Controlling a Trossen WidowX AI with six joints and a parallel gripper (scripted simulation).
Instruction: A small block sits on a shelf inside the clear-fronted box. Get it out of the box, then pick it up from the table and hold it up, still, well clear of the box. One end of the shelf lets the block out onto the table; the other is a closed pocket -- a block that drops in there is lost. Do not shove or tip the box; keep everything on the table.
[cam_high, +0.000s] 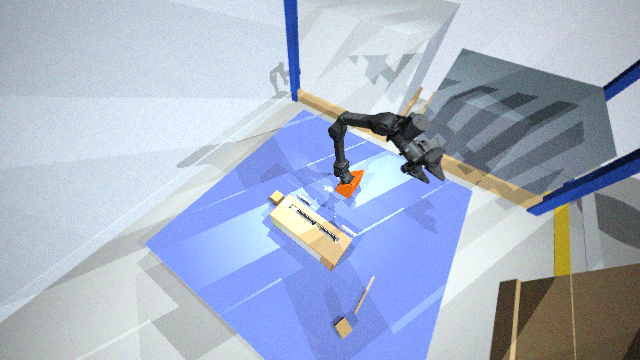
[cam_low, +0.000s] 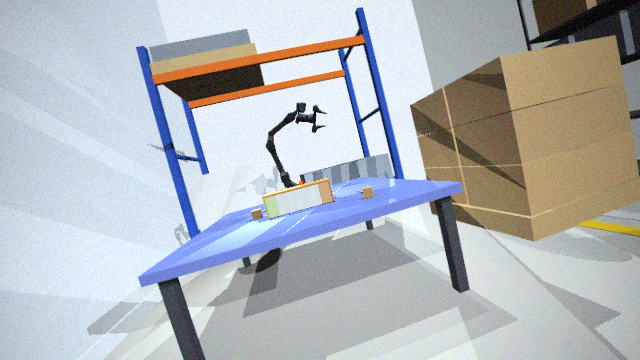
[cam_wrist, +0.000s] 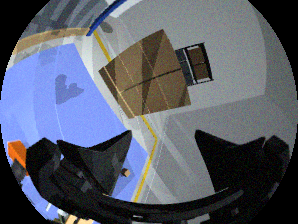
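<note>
1. The small block cannot be made out on the shelf through the pale front of the box (cam_high: 305, 227) (cam_low: 298, 198); whether it is one of the loose cubes outside is unclear.
2. One tan cube (cam_high: 276, 198) (cam_low: 256, 214) rests on the bench (cam_high: 225, 265) (cam_low: 225, 240) (cam_wrist: 95, 100), just beside the box's green-marked end.
3. Another tan cube (cam_high: 343, 327) (cam_low: 368, 192) (cam_wrist: 126, 173) sits well apart from the box, near a thin stick (cam_high: 364, 295).
4. The gripper (cam_high: 435, 179) (cam_low: 325, 119) (cam_wrist: 164, 133) is raised above the bench, fingers spread nearly full width, grasping and touching nothing.
5. The black arm (cam_high: 339, 145) (cam_low: 271, 145) rises beside an orange piece (cam_high: 351, 184) (cam_low: 301, 183) (cam_wrist: 17, 150) behind the box.
</note>
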